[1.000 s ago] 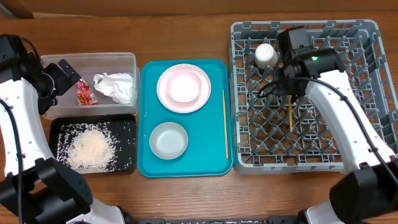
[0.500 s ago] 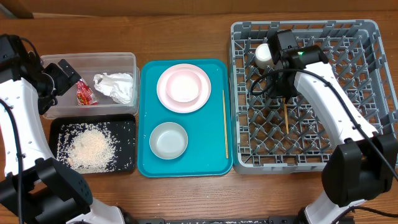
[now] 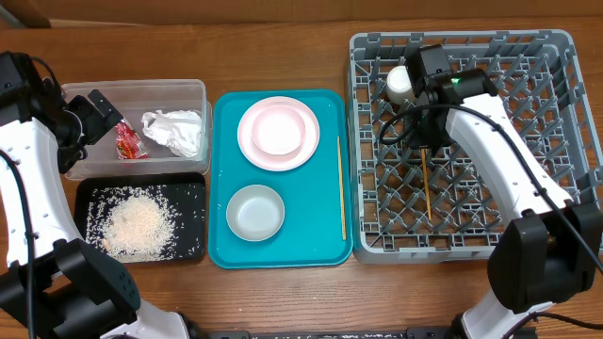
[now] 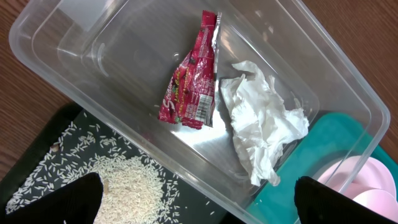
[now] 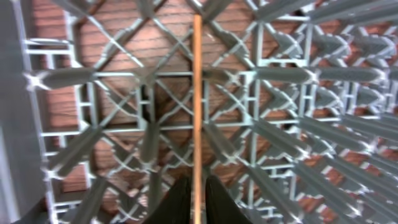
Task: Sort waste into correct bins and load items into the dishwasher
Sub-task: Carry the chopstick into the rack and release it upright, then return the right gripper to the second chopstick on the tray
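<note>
Over the grey dish rack [image 3: 528, 66], the right pincer [image 5: 197, 202] is drawn narrow about the far end of a wooden chopstick [image 3: 427, 188], while the left pincer [image 4: 199, 208] hangs wide over the clear tub [image 4: 348, 93]. The stick's long axis runs far-to-near, its free tip toward the rack's near edge. A good release would lay it flat between pegs, across the grid bars so it cannot slip through.

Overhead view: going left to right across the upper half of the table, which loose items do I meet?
wrapper → napkin → plate → tray chopstick → cup → rack chopstick
</note>
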`<state>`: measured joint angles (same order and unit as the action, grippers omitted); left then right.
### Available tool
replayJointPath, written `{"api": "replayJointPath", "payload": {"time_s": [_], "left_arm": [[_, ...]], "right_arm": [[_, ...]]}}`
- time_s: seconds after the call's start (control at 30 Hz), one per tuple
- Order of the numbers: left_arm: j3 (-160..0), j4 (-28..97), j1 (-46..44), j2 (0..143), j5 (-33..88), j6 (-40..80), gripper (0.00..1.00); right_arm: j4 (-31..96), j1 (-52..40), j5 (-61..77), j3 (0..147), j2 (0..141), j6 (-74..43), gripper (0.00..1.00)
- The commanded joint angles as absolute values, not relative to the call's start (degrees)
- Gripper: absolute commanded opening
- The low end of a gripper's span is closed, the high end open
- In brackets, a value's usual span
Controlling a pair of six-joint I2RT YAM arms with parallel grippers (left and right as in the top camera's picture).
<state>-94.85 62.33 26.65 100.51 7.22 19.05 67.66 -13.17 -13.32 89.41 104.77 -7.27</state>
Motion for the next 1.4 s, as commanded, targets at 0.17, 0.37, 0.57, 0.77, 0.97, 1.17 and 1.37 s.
{"api": "replayJointPath", "payload": {"time_s": [0.17,0.37,0.57,0.77,0.97,1.17,1.37], "left_arm": [[-94.76,62.35,26.44,98.87,6.85,17.78,1.00],[-94.76,62.33,26.44,98.87,6.85,17.78,1.00],[-94.76,62.35,26.44,98.87,6.85,17.78,1.00],[-94.76,62.33,26.44,98.87,6.85,17.78,1.00],[-94.76,62.33,26.37,98.87,6.85,17.78,1.00],[-94.76,62.33,26.37,98.87,6.85,17.78,1.00],[-94.76,62.35,26.37,98.87,6.85,17.78,1.00]], "right_arm": [[64.97,-13.13,16.80,90.00,104.97,-7.27,0.15],[63.00,-15.66,30.74,90.00,104.97,-8.34,0.21],[60.64,-22.98,28.29,90.00,104.97,-12.05,0.24],[58.39,-32.25,11.84,90.00,104.97,-23.27,0.25],[57.23,-42.59,-10.55,90.00,106.19,-36.99,0.26],[57.25,-48.53,-24.69,89.95,109.56,-42.81,0.27],[57.74,-49.71,-29.12,89.95,115.48,-44.12,0.34]]}}
